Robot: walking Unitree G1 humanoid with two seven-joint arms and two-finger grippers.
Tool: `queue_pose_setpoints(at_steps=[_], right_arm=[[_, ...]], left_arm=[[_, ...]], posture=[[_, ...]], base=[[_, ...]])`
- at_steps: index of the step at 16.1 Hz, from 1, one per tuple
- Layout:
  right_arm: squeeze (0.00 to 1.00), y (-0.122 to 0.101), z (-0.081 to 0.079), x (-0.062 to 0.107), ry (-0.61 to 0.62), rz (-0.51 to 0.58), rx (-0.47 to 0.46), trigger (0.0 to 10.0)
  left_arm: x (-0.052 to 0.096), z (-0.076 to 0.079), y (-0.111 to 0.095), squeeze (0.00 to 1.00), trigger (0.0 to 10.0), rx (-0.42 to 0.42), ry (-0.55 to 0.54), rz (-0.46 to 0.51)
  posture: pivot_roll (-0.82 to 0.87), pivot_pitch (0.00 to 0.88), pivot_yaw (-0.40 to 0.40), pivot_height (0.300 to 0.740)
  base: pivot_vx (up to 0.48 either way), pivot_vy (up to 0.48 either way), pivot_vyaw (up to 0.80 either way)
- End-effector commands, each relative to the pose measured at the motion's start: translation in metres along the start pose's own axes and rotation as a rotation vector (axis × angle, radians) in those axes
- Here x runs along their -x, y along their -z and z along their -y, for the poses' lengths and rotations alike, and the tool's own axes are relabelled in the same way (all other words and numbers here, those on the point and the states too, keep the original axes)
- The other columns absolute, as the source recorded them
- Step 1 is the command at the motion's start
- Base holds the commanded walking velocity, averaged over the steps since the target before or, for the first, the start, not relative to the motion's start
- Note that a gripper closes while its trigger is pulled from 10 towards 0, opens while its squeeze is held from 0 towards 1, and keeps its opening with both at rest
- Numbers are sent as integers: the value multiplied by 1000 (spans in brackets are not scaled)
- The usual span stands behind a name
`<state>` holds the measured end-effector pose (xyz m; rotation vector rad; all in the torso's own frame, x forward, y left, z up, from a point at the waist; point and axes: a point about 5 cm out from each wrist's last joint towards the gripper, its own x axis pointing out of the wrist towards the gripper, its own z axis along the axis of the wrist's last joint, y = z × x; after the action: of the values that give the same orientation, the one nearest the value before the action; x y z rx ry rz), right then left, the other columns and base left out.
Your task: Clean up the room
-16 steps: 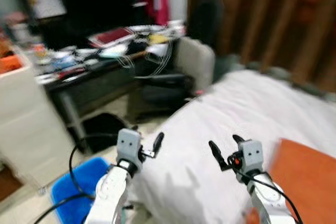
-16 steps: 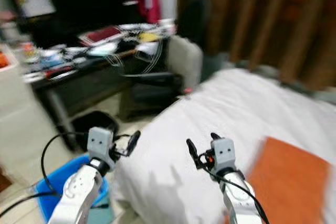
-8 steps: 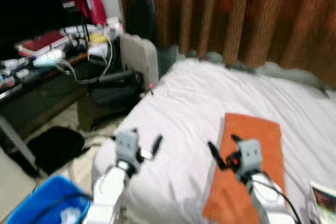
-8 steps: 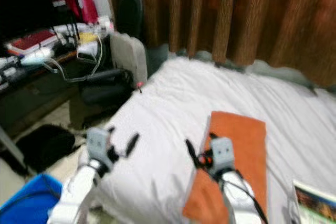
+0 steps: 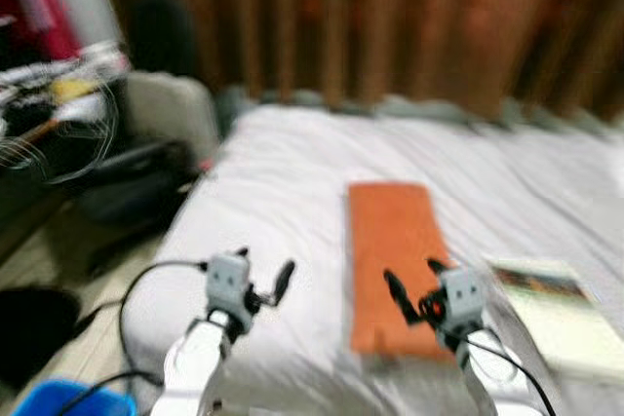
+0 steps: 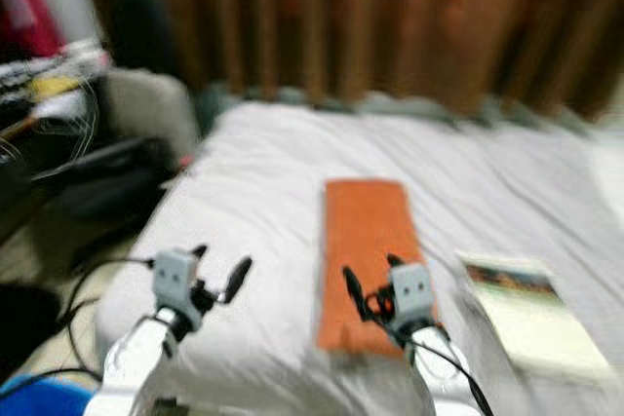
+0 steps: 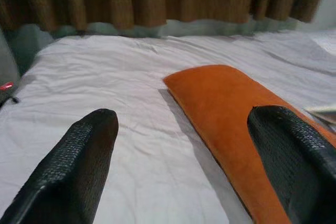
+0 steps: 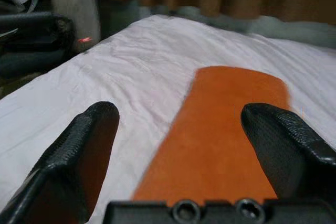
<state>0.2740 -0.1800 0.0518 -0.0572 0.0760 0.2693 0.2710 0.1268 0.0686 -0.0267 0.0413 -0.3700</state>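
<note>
— Orange cushion flat along the middle of the bed, short end at the near edge. Magazine just beside, toward the near right corner.

— Right gripper raised over that near end, fingers spread, nothing held. Left gripper likewise parted and empty, over bare sheet by the near left edge.

— Views smeared. Best to settle first, then lower the right one squarely onto the near edge.

— Pinch cushion alone, not sheet.
</note>
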Motion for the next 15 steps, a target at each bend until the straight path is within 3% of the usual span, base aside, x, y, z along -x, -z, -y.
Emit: queue_pose_setpoints(at_steps=[1,4,10,13,15], right_arm=[[0,-1,5,3,23,16,-9,10000],[0,-4,9,3,71,35,-33,10000],[0,-6,14,4,116,42,-47,10000],[0,-7,10,0,88,42,-34,10000],[0,-7,8,-1,72,40,-32,10000]], left_arm=[[-3,2,-1,0,10000,-10,-12,-2],[-3,-8,3,0,10000,1,-154,-19],[2,-16,-2,0,10000,-40,-216,7],[-5,-18,-6,0,10000,-117,-208,-4],[-7,-15,-14,0,10000,-95,-192,41]], posture=[[-15,0,16,740],[-21,0,20,740],[-13,0,17,740],[-2,0,13,740],[1,0,12,740]], base=[[0,0,-800],[0,-297,-198],[86,-428,0],[0,0,0],[431,0,0]])
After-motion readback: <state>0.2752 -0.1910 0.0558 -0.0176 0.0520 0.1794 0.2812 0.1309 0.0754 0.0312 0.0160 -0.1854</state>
